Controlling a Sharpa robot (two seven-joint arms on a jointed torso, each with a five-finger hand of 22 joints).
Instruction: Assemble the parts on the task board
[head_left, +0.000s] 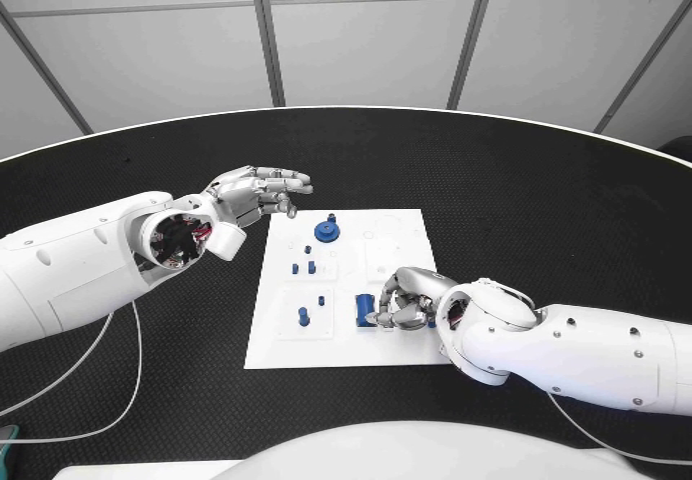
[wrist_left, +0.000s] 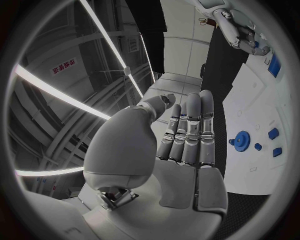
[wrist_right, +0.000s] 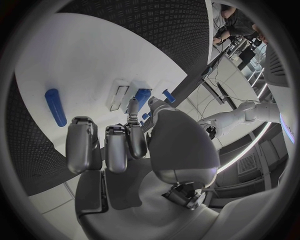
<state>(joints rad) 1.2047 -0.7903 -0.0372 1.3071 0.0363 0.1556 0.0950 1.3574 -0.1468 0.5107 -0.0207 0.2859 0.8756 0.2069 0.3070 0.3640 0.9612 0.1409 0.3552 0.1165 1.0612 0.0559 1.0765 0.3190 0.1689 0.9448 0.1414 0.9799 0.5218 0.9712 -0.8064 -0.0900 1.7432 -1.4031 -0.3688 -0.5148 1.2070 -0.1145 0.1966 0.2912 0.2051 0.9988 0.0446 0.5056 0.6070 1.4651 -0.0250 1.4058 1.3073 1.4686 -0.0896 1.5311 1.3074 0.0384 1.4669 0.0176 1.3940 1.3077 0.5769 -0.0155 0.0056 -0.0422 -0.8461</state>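
Observation:
The white task board (head_left: 343, 335) lies mid-table. A blue gear (head_left: 327, 231) stands at its far end, and small blue pegs (head_left: 303, 267) sit in its left half. My right hand (head_left: 405, 298) rests over the board's near right part, fingers curled down, beside a blue block (head_left: 366, 303). In the right wrist view a blue cylinder (wrist_right: 55, 106) lies loose on the board (wrist_right: 81, 60), apart from the curled fingers (wrist_right: 106, 145), which hold nothing. My left hand (head_left: 261, 192) hovers off the board's far left corner, fingers extended and empty. In the left wrist view the gear (wrist_left: 242, 138) lies to the right of its fingers.
Black table (head_left: 548, 200) surrounds the board, with free room on every side. A thin white cable (head_left: 101, 370) loops on the table under my left arm.

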